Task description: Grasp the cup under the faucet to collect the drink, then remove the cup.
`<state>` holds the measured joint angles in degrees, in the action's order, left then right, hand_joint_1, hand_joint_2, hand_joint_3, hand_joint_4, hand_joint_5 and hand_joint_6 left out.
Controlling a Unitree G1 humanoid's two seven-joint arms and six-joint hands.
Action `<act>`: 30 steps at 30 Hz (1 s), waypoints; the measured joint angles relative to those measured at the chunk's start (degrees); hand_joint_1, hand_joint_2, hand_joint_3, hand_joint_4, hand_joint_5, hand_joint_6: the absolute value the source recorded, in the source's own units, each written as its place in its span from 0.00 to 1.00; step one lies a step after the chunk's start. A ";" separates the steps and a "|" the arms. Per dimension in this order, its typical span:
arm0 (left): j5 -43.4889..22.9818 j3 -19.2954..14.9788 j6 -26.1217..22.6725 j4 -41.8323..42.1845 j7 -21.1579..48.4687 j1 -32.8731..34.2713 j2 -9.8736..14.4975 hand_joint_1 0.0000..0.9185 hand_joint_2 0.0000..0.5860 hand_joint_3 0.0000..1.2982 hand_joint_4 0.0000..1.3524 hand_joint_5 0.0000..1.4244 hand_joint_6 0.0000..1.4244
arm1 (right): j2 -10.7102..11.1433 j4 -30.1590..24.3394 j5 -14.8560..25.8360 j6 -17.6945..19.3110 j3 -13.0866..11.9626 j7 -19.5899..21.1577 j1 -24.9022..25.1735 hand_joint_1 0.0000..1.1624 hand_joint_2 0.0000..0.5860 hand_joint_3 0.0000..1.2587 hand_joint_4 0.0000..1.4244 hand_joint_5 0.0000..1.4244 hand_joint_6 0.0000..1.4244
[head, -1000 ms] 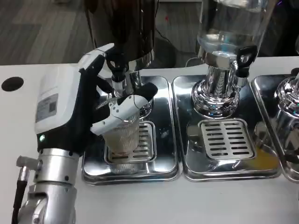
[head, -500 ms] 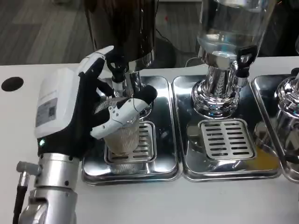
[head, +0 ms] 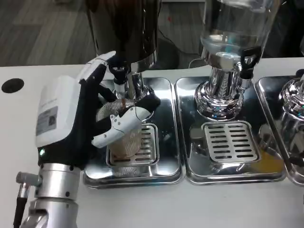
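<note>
- The cup (head: 124, 137): clear ribbed plastic, upright, with a little brownish drink at its bottom. It stands on the slotted grille of the left steel drip tray (head: 167, 142), toward 9 o'clock from picture centre, partly hidden by fingers.
- The faucet (head: 118, 78): black-topped chrome spout on the dark dispenser, at 12 o'clock just above the cup's rim.

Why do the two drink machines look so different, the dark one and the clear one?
The dark dispenser has a see-through tank full of dark drink, while the clear dispenser shows clear liquid through the wall. Under the dark one's faucet the left robot hand holds a cup; the clear one's grate is bare. Both stand on shiny metal drip trays.
</note>
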<state>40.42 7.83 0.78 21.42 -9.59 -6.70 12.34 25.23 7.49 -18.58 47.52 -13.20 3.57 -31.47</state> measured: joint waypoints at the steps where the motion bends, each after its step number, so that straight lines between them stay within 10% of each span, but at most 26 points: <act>1: -0.01 -0.01 0.02 0.00 0.00 -0.03 -0.02 0.00 0.07 0.24 0.18 0.47 0.58 | 0.00 -0.01 0.00 0.00 0.00 0.00 0.00 0.35 1.00 0.15 0.04 0.03 0.00; 30: -1.49 -0.25 0.41 -0.23 -0.42 0.00 0.00 0.00 0.07 0.24 0.19 0.47 0.58 | 0.00 -0.13 0.00 -0.03 0.02 -0.09 0.34 0.35 1.00 0.15 0.04 0.03 0.00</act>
<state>38.93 7.58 1.18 21.19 -10.02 -6.70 12.34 25.23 7.37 -18.59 47.50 -13.18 3.48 -31.12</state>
